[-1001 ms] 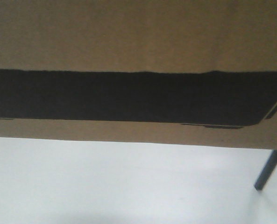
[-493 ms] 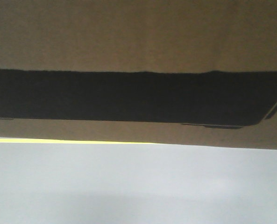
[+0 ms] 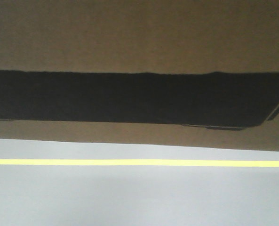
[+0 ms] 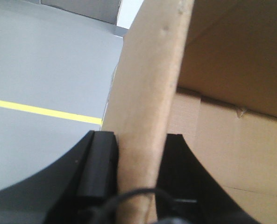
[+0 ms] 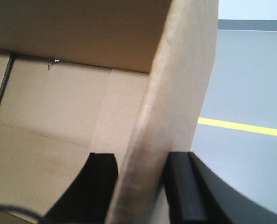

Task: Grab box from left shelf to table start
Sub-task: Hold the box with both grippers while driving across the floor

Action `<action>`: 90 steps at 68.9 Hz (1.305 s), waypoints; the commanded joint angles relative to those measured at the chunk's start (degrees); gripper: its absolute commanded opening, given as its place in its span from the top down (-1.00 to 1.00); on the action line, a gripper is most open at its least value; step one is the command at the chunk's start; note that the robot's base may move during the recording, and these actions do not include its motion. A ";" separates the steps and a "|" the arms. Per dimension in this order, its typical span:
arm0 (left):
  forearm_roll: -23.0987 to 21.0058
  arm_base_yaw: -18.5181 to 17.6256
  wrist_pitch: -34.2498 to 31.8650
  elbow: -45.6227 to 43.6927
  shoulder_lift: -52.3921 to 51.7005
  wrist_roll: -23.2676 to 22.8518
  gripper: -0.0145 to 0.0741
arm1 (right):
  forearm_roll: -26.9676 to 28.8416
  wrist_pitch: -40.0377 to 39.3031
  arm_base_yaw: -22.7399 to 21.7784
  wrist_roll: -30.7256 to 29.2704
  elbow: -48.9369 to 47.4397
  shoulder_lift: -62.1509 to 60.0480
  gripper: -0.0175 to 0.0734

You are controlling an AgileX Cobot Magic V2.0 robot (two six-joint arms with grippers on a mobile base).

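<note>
**Yellow floor line slides in under the carried box**

Nearest, both pincers are pinching cardboard: the left gripper [image 4: 137, 149] straddles one upright wall of the box [image 3: 139, 37], the right gripper [image 5: 139, 163] the opposite wall. The box fills the upper front view. Its black panel [image 3: 130, 96] shows no legible lettering. Below the box, a yellow line [image 3: 139, 163] crosses the grey floor [image 3: 139, 200] – a second ago a pale surface and dark leg lay there – so the base is probably travelling; no shelf or table shows.
</note>
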 commanded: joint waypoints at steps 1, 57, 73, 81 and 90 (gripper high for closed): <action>-6.04 -1.60 -6.17 -2.20 -0.77 5.58 0.91 | -1.41 -10.34 -0.08 -2.07 -1.89 0.54 0.49; -6.04 -1.60 -6.17 -2.07 -0.77 5.58 0.91 | -1.41 -10.33 -0.08 -2.07 -1.89 0.62 0.49; -6.04 -1.60 -6.17 -2.07 -0.77 5.58 0.91 | -1.41 -10.33 -0.08 -2.07 -1.89 0.62 0.49; -6.04 -1.60 -6.17 -2.07 -0.77 5.58 0.91 | -1.41 -10.33 -0.08 -2.07 -1.89 0.62 0.49; -6.04 -1.60 -6.17 -2.07 -0.77 5.58 0.91 | -1.41 -10.33 -0.08 -2.07 -1.89 0.62 0.49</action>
